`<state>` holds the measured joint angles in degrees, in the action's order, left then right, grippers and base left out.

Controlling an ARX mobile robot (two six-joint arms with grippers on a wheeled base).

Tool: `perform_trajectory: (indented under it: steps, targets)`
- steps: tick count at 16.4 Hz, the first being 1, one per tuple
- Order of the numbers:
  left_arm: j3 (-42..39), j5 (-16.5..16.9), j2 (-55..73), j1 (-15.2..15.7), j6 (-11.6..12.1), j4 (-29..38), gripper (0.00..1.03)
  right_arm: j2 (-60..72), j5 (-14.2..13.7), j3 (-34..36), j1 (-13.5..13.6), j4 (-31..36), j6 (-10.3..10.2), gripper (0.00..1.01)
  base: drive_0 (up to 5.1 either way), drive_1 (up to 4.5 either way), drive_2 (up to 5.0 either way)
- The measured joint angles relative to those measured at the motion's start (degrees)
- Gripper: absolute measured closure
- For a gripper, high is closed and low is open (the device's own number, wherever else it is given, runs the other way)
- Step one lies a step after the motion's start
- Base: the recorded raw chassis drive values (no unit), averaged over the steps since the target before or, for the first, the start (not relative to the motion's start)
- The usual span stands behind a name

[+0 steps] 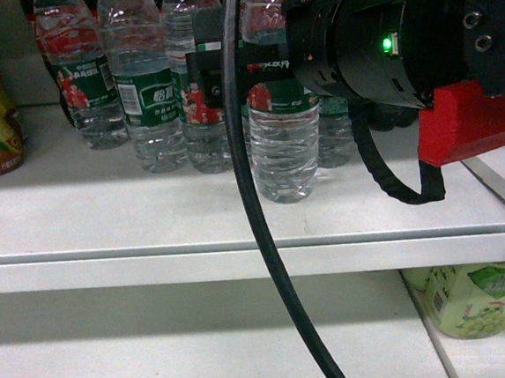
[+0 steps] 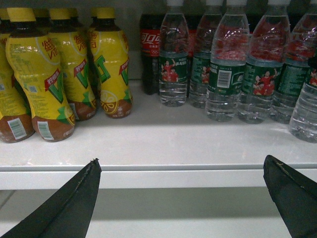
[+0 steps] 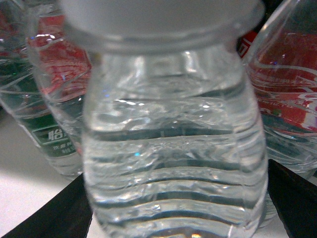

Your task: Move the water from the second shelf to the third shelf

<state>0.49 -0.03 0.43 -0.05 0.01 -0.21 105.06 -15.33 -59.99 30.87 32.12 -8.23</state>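
Note:
The water bottle, clear and ribbed with a green and red label, stands on the white shelf just ahead of the row of other water bottles. My right gripper reaches in from the upper right at label height. In the right wrist view the water bottle fills the frame, and the right gripper stands open with a black finger close on each side. The left gripper is open and empty, below and in front of the shelf edge. That bottle shows at the far right of the left wrist view.
Yellow drink bottles crowd the shelf's left end, with a cola bottle to their right. Further water bottles stand to the right of these. A black cable hangs across the front. Green drink bottles sit on the shelf below, at right.

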Motion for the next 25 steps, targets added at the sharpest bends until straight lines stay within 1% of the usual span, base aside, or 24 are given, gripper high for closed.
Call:
perform_trajectory:
  steps: [3,4,6,8,10,11,17,18,19,20,21,25]
  targets:
    - [0.0,0.0,0.0,0.0,-0.02,0.0,0.05,1.14,-1.4,-1.62,-0.2,-1.38,-2.45,0.03,0.0,0.0,0.0]
    - [0.0,0.0,0.0,0.0,-0.02,0.0,0.05,1.31,-1.49,-1.95,-0.2,-1.29,-2.75,0.03,0.0,0.0,0.0]
    - [0.0,0.0,0.0,0.0,-0.02,0.0,0.05,1.46,-2.62,-2.47,-0.13,-1.62,-3.19,0.04,0.0,0.0,0.0]
    - [0.0,0.0,0.0,0.0,-0.02,0.0,0.05,1.46,-2.95,-2.56,0.28,-1.62,-3.21,0.25,0.0,0.0,0.0]
    - [0.0,0.0,0.0,0.0,-0.02,0.0,0.05,1.46,-3.28,-2.56,0.66,-1.49,-3.08,0.43,0.0,0.0,0.0]
    - [0.0,0.0,0.0,0.0,-0.02,0.0,0.05,1.46,-3.34,-2.56,0.7,-1.46,-2.84,0.49,0.0,0.0,0.0]
    - [0.0,0.0,0.0,0.0,-0.02,0.0,0.05,1.44,-3.34,-2.47,0.7,-1.18,-2.84,0.55,0.0,0.0,0.0]
    - [0.0,0.0,0.0,0.0,0.0,0.0,0.05,1.14,-3.34,-1.77,0.74,-0.57,-2.82,0.57,0.0,0.0,0.0]
    - [0.0,0.0,0.0,0.0,0.0,0.0,0.05,-2.45,-2.56,2.45,0.7,-0.28,-2.84,0.57,0.0,0.0,0.0]
    - [0.0,0.0,0.0,0.0,-0.02,0.0,0.05,-7.08,-1.62,7.3,0.15,-0.85,-2.67,0.58,0.0,0.0,0.0]
    - [0.0,0.0,0.0,0.0,-0.02,0.0,0.05,-13.51,0.61,13.07,-2.58,-2.6,-2.54,0.58,0.0,0.0,0.0]
    - [0.0,0.0,0.0,0.0,-0.02,0.0,0.05,-21.97,4.46,21.27,-7.89,-3.04,-2.45,0.58,0.0,0.0,0.0]
